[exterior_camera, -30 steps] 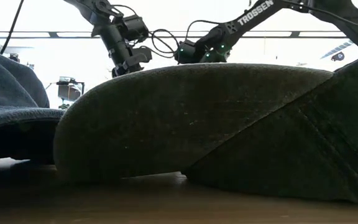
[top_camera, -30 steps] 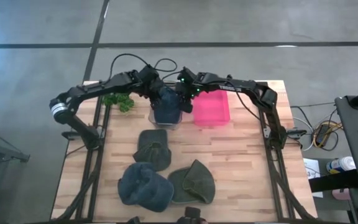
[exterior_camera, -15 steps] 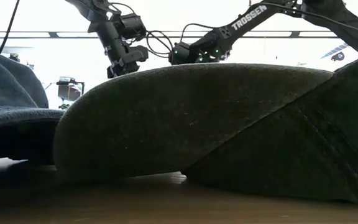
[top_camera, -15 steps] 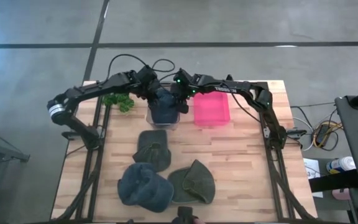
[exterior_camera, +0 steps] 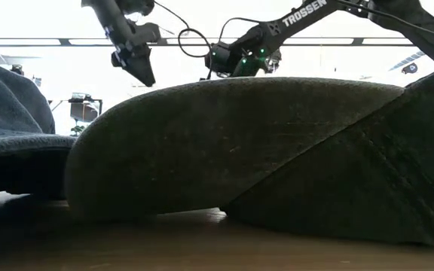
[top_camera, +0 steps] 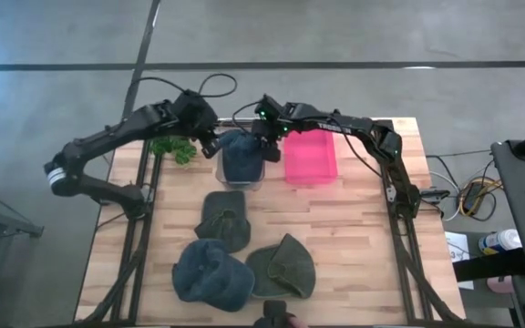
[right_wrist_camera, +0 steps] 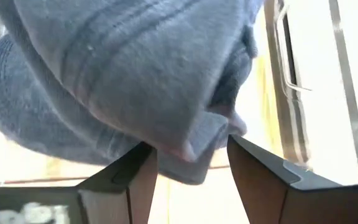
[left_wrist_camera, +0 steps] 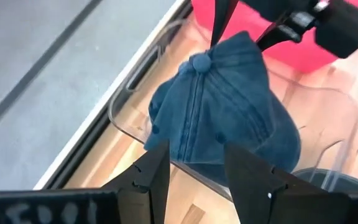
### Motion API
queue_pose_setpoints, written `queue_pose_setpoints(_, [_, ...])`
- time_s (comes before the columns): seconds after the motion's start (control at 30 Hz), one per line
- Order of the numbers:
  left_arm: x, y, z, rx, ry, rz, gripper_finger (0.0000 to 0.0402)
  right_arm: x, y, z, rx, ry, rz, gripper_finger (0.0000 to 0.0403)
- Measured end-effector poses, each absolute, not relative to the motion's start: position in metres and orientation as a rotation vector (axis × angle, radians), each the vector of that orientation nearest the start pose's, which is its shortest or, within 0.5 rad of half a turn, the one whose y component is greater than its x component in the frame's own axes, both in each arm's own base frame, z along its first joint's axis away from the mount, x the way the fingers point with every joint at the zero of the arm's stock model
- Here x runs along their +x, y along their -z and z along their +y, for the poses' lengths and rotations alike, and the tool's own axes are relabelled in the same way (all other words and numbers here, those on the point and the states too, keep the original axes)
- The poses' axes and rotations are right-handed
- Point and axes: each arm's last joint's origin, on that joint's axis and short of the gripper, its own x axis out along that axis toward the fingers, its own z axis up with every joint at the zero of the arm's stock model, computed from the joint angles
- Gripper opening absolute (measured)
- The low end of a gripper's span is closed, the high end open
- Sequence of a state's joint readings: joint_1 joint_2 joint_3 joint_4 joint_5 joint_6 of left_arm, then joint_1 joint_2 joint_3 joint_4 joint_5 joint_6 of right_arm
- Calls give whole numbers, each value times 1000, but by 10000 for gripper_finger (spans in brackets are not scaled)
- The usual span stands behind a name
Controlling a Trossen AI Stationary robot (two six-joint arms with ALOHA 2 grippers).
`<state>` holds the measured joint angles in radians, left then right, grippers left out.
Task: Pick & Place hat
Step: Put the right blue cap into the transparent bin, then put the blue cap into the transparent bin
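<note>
A blue denim hat (top_camera: 241,157) sits in a clear container (top_camera: 221,173) at the far middle of the table, crown up (left_wrist_camera: 229,106). My right gripper (top_camera: 262,146) is open over the hat's far right side, and a fold of the crown (right_wrist_camera: 191,140) lies between its fingers. My left gripper (top_camera: 211,138) hangs open above and to the left of the container, its fingers (left_wrist_camera: 151,171) clear of the hat. Three more hats lie nearer: an olive one (top_camera: 223,216), a blue one (top_camera: 211,273) and another olive one (top_camera: 283,269). My right gripper comes at the hat slanting down from the far right, one finger (left_wrist_camera: 219,18) on each side of the crown's top by the button (left_wrist_camera: 201,60). Whether the fingers touch the cloth, I cannot tell. The hat rests in the container.
A pink container (top_camera: 310,157) stands right of the clear one. A green plant (top_camera: 176,148) lies at the far left. In the low view the near olive hat (exterior_camera: 232,150) fills most of the picture. Bare wood shows along the table's right side.
My left gripper has risen and drawn back from the blue hat toward the table's left edge, staying open. The hat stays in the clear container. My right gripper has kept its place over the hat.
</note>
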<state>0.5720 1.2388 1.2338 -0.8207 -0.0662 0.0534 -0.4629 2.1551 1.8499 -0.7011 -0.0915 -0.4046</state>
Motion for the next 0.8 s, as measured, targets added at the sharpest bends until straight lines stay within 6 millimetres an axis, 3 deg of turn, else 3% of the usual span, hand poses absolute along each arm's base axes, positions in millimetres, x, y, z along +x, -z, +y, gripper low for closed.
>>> queue_pose_setpoints(0.17, [187, -354, 121, -183, -548, 784, 142, 418, -247, -206, -85, 135, 1062, 187])
queue_pose_setpoints(0.4, [181, -345, 93, -357, -199, 821, 142, 407, -273, -187, 14, 72, 1136, 187])
queue_pose_setpoints(0.57, [189, -320, 60, -450, -99, 948, 142, 403, -269, -151, 104, 5, 1184, 187])
queue_pose_setpoints(0.8, [201, -293, -9, -578, -56, 1133, 140, 386, -260, -78, 131, -59, 1230, 187])
